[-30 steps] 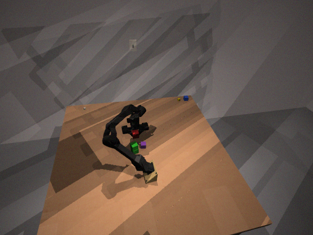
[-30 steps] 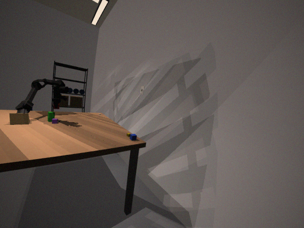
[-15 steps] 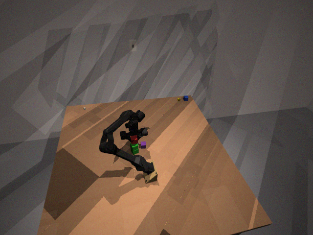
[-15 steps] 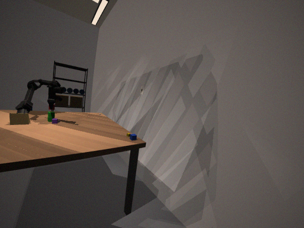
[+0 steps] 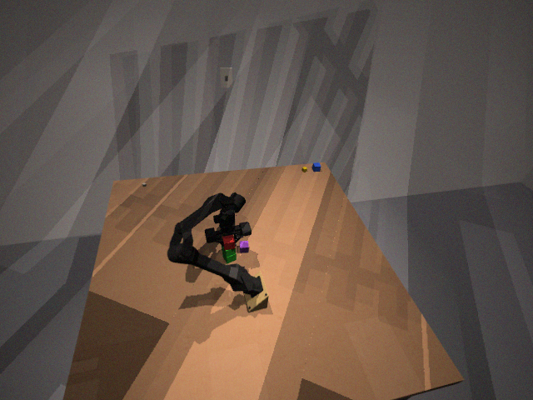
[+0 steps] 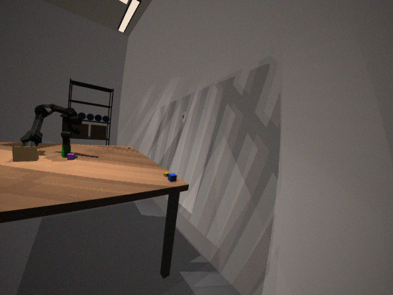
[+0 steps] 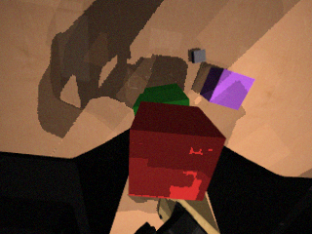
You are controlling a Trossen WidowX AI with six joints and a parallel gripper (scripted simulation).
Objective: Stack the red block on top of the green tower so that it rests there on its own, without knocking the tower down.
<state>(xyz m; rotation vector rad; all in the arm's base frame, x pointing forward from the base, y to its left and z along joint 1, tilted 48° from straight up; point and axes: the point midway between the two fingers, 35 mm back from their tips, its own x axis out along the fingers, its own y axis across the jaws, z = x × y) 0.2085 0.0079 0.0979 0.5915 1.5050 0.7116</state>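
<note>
My black parallel-jaw gripper [image 5: 228,237] pinches the red cube block [image 7: 171,151] directly above the green block tower [image 5: 230,255] on the wooden bench [image 5: 344,310]; whether the two touch I cannot tell. A small purple cube [image 5: 244,246] sits just beside the tower

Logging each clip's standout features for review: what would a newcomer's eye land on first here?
The black gripper, near the middle of the wooden table, is shut on a red block directly over the green tower. A purple cube sits right beside the tower. At the table's far corner, a blue cube and a smaller yellow one stand together.
</note>
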